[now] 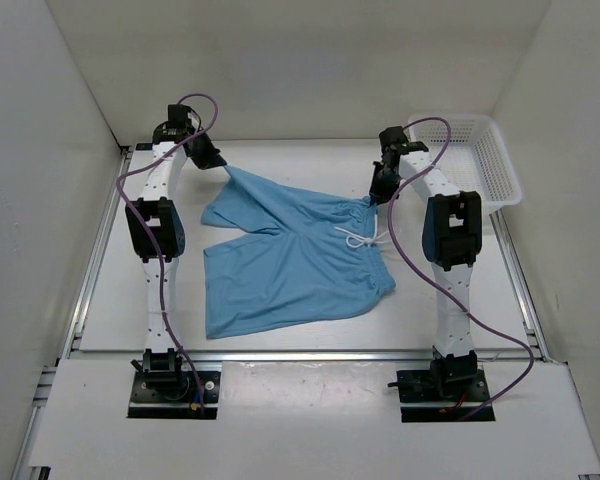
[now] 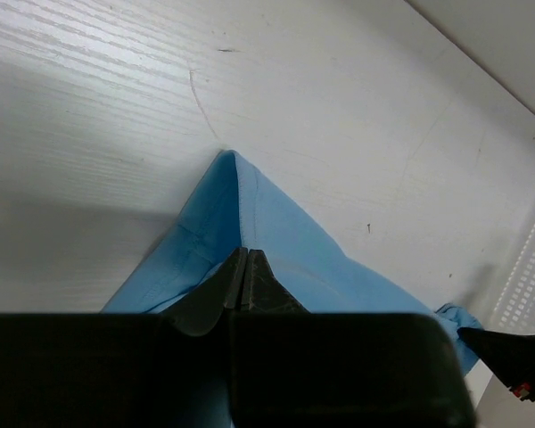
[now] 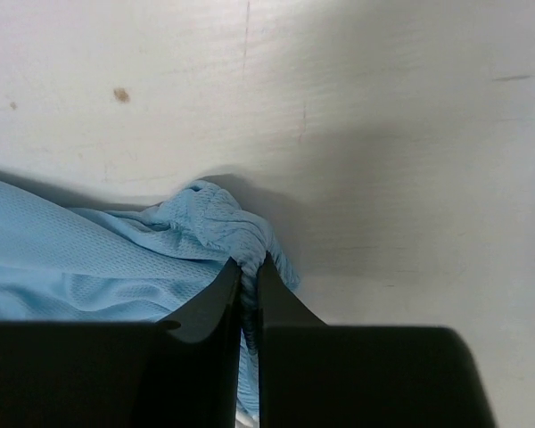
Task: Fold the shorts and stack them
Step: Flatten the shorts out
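**Spotter:** Where are the shorts (image 1: 285, 255)?

**Me:** Mostly flat on the table (image 1: 110, 300), spread between my two arms. The left gripper (image 2: 244, 257) is clamped shut on the far leg. The hem corner pokes out just past the tips and the cloth fans away below them. The right gripper (image 3: 249, 265) is pinched on a bunched end of the waistband, with a wad of gathers bulging just beyond its tips. The drawstring (image 1: 365, 238) lies loose on the cloth just beside those jaws, on the near side.

**Spotter:** Which step?

**Me:** My read is spreading the shorts flat, pulling the held far edge straight before letting go.

**Spotter:** How do you run it cleanly?

**Me:** I raise both ends together at matched height. I hold the span between the jaws taut enough not to sag, but not stretched, since this thin fabric will likely droop and crease. I lay the edge down before either jaw opens.

**Spotter:** Risks?

**Me:** The right hold is on a lump, so it may slip or leave a ridge. The drawstring could get trapped in a crease. The basket (image 1: 480, 160) sits outboard of the right jaws, so I sweep inward, away from it.
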{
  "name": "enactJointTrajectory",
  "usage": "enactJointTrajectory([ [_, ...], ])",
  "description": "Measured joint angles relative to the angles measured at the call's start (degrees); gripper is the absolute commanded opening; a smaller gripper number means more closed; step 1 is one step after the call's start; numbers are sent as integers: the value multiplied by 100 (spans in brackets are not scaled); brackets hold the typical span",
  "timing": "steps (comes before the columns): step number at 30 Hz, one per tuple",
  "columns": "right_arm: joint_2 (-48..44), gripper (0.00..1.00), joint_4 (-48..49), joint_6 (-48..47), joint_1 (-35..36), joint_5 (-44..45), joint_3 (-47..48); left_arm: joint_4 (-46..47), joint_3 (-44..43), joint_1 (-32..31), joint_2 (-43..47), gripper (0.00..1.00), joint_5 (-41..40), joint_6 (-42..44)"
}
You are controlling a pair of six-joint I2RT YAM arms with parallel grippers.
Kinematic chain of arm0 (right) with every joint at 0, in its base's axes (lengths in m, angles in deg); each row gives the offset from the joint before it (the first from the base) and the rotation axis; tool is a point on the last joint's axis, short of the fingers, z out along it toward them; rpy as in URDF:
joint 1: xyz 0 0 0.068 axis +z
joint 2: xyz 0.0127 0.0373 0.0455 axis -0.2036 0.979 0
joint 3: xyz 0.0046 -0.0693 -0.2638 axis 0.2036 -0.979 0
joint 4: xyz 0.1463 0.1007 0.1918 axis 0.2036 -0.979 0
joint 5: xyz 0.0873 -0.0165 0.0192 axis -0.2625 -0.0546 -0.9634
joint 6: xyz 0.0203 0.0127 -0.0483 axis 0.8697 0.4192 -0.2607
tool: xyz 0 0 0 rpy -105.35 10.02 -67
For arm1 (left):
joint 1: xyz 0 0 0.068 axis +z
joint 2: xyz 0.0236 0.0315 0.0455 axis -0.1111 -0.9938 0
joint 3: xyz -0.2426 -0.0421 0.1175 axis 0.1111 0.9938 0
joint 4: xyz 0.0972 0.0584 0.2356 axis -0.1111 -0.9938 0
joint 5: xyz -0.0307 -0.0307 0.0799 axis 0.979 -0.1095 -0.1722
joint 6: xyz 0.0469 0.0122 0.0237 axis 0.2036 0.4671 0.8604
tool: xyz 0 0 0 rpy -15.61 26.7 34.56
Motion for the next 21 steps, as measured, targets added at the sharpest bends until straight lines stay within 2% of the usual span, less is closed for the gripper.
enactJointTrajectory([
  [5,2,0,-28,162,0,457,557,-4,-28,9,-2,11,31,2],
  [7,2,0,-11,214,0,564,787,2,-90,11,-11,50,33,72],
  [10,2,0,24,269,0,625,927,35,-157,13,-11,92,42,151],
  [11,15,0,20,275,0,638,931,44,-160,13,-11,98,44,188],
  [12,39,0,20,284,0,654,931,42,-160,17,-11,100,50,216],
  [15,149,8,9,289,0,678,931,42,-120,17,-9,100,57,304],
  [16,181,15,-2,289,0,680,931,61,-55,17,2,96,57,354],
  [17,212,36,-13,291,0,682,931,66,72,15,31,79,48,415],
  [18,225,49,-11,345,0,682,931,70,234,9,72,60,17,431],
  [19,232,57,-17,348,0,684,931,66,490,4,160,39,-57,490],
  [20,232,71,-24,345,0,684,931,33,752,-4,251,22,-131,555],
  [21,232,73,-20,361,0,686,931,-20,1003,-13,348,10,-236,625],
])
